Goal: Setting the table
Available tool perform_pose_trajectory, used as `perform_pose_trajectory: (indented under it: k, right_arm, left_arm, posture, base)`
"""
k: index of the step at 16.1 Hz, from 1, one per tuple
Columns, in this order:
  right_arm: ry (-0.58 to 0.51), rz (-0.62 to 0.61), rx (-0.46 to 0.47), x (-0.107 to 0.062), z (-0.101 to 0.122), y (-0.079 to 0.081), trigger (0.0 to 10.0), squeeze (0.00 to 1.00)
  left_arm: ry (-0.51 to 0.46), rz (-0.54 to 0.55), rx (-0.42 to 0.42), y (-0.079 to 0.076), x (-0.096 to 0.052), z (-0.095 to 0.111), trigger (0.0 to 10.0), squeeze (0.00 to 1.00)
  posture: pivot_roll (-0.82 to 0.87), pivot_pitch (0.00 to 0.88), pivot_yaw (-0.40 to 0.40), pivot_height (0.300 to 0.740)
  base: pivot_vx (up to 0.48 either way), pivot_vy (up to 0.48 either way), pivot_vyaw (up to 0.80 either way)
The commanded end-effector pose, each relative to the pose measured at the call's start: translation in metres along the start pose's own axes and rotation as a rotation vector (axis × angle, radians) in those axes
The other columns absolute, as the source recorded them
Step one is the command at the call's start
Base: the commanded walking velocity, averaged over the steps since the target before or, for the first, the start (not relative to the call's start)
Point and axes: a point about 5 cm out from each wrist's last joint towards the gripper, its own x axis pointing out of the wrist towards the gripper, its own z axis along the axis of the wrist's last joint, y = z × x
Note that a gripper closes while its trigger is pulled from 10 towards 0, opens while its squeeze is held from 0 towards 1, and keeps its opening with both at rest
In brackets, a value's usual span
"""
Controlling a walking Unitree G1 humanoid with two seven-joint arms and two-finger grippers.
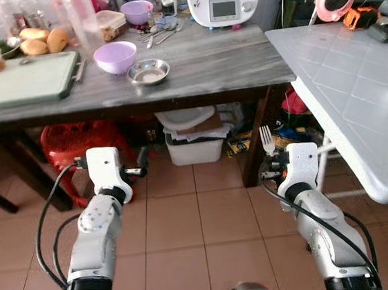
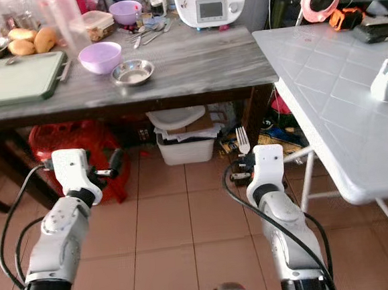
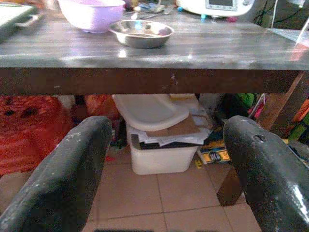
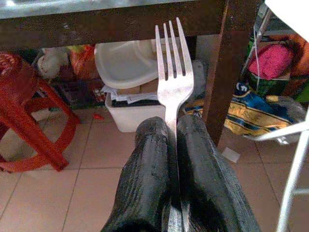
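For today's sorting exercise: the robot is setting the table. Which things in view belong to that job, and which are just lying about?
Belong to the job:
fork, clamped in the right gripper
left gripper, open
grey-topped table
purple bowl
steel dish
loose cutlery

Just lying about:
cutting board
kitchen machine
red stool
white bin

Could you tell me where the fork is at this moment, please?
The fork is clamped upright in the right tool, tines up, held at about table-top height over the tiled floor between the grey-topped table and the white table.
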Motion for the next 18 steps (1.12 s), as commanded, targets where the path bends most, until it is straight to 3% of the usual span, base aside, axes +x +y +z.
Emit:
perform_pose_trajectory:
  k: [1,10,18]
  right_arm:
    - [-0.048,0.008,-0.010,0.001,0.011,0.002,10.0,0.00]
    - [-0.216,0.083,-0.085,0.007,0.045,0.005,10.0,0.00]
    - [-0.251,0.050,-0.062,0.008,0.047,-0.002,10.0,0.00]
  left_arm:
    - [-0.008,0.003,0.025,0.004,-0.001,0.004,10.0,0.00]
    - [-0.009,0.007,0.018,0.003,0.000,0.004,10.0,0.00]
    - [-0.012,0.009,0.017,0.002,0.001,0.003,10.0,0.00]
  posture:
    - [-0.06,0.000,0.045,0.740]
    - [-0.06,0.000,0.047,0.740]
    - [-0.06,0.000,0.045,0.740]
  base:
    - [0.480,0.000,0.00]
    - [0.462,0.000,0.00]
    - [0.429,0.000,0.00]
